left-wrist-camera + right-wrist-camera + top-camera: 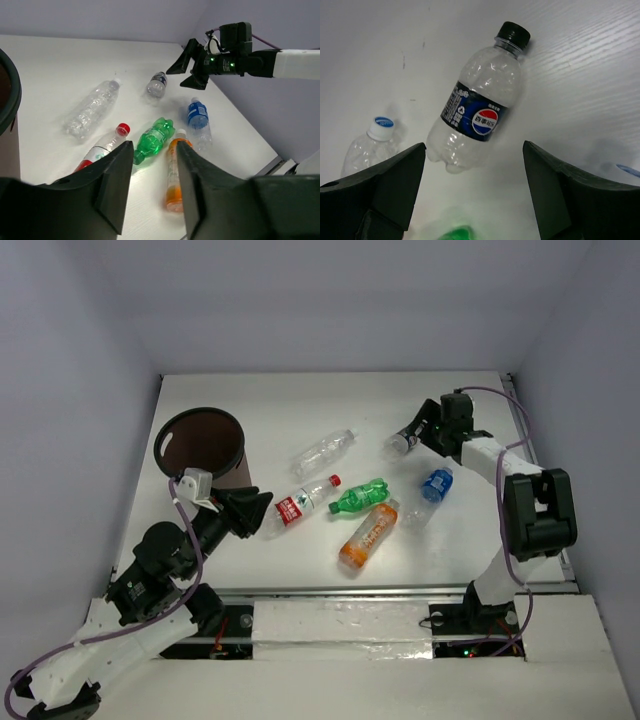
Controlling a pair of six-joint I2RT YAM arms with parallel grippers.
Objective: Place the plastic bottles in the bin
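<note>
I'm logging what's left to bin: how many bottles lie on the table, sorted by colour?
Clear: 4 (plain bottle, black-capped bottle, blue-labelled bottle, red-capped bottle)
Green: 1 (green bottle)
Orange: 1 (orange bottle)
Total: 6 bottles

Bin [9,95] cut by picture edge; green bottle [454,233] blurred, cropped.

We see a green plastic bottle [358,497], an orange plastic bottle [367,537] capped white, and a black-rimmed dark brown round bin [232,469].
</note>
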